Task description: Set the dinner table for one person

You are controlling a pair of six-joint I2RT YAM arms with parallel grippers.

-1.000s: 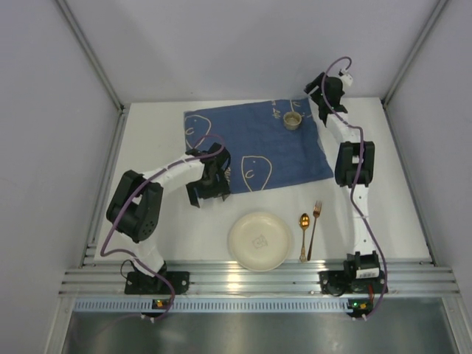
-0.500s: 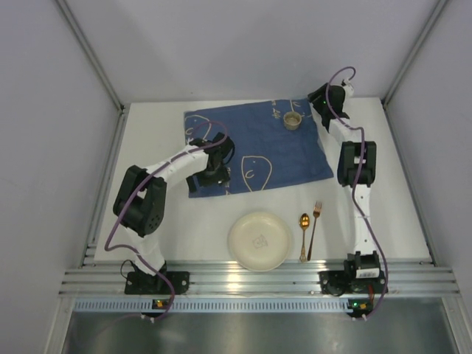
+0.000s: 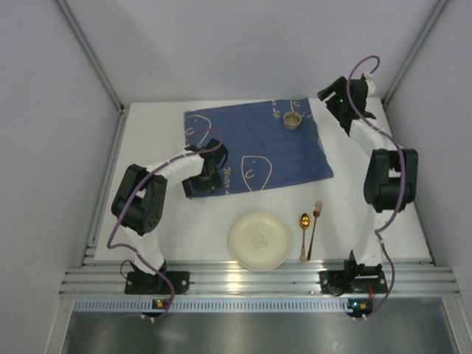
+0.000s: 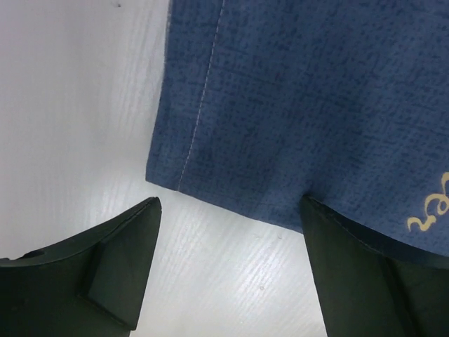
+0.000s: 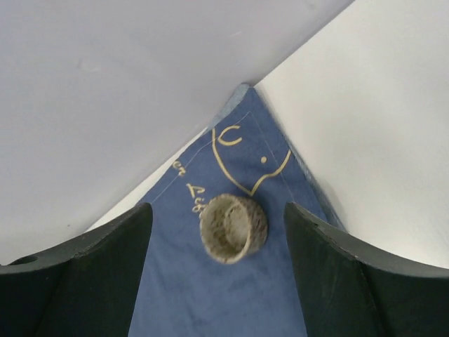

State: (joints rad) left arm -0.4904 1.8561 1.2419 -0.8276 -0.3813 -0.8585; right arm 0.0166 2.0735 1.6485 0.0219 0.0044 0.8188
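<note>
The white dinner table (image 3: 169, 221) holds a blue cloth (image 3: 251, 147) with fish outlines at the back. A small speckled cup (image 3: 293, 120) stands on the cloth's far right corner. A cream plate (image 3: 259, 240) sits near the front edge, with a gold spoon (image 3: 304, 230) and fork (image 3: 315, 221) to its right. My left gripper (image 3: 196, 186) is open and empty, low over the cloth's near left corner (image 4: 175, 179); its jaws straddle the near hem (image 4: 231, 203). My right gripper (image 3: 329, 98) is open and empty, held back right of the cup (image 5: 233, 228).
White walls with metal posts close in the table at the back and sides. An aluminium rail (image 3: 258, 280) runs along the front edge by the arm bases. The right arm's elbow (image 3: 389, 177) hangs over the table's right side.
My left gripper has moved left and farther back, to the cloth's near left corner. My right arm has swung right and its gripper has drawn back from the cup.
</note>
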